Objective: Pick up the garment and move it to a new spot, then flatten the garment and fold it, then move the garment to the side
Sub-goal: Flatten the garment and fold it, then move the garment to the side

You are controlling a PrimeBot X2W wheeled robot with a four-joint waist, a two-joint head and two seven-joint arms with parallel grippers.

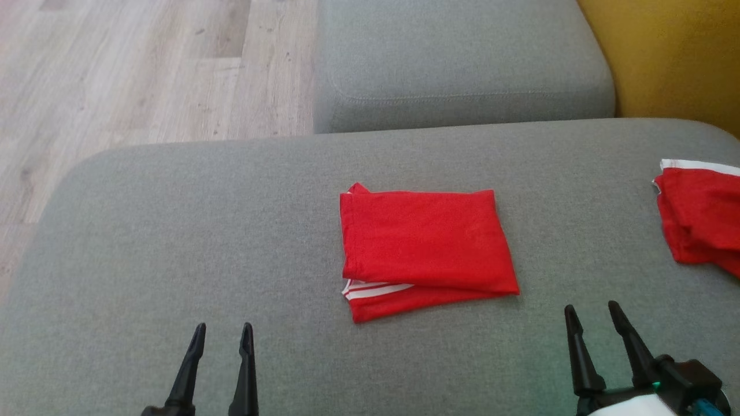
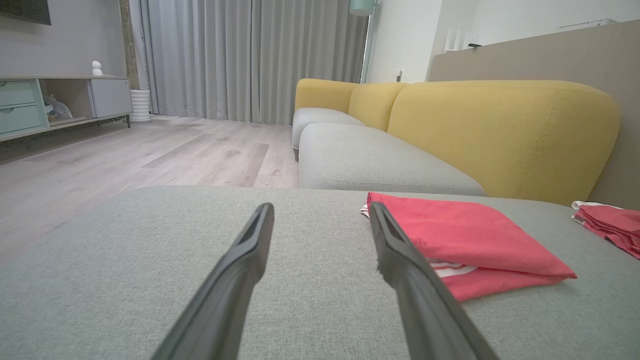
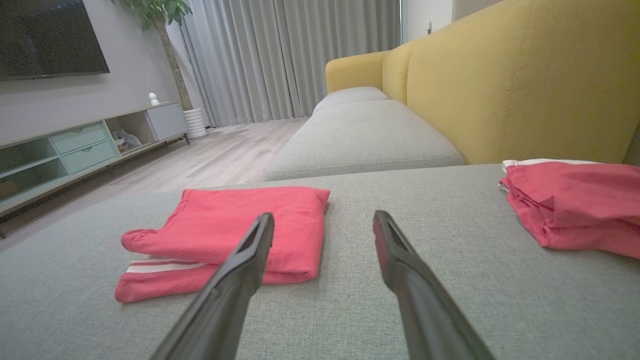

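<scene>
A red garment (image 1: 425,248) with white stripes lies folded into a neat rectangle in the middle of the grey cushion (image 1: 173,231). It also appears in the left wrist view as the garment (image 2: 465,240) and in the right wrist view as the garment (image 3: 240,230). My left gripper (image 1: 222,332) stands open near the cushion's front edge, well to the garment's left, holding nothing. My right gripper (image 1: 592,312) is open too, just off the garment's near right corner, empty. The open fingers frame each wrist view: left gripper (image 2: 320,212), right gripper (image 3: 324,220).
A second red garment (image 1: 702,214) with a white band lies bunched at the cushion's right edge. Another grey seat cushion (image 1: 462,63) lies beyond, with the yellow sofa back (image 1: 676,58) to the right. Wooden floor (image 1: 144,69) spreads to the left.
</scene>
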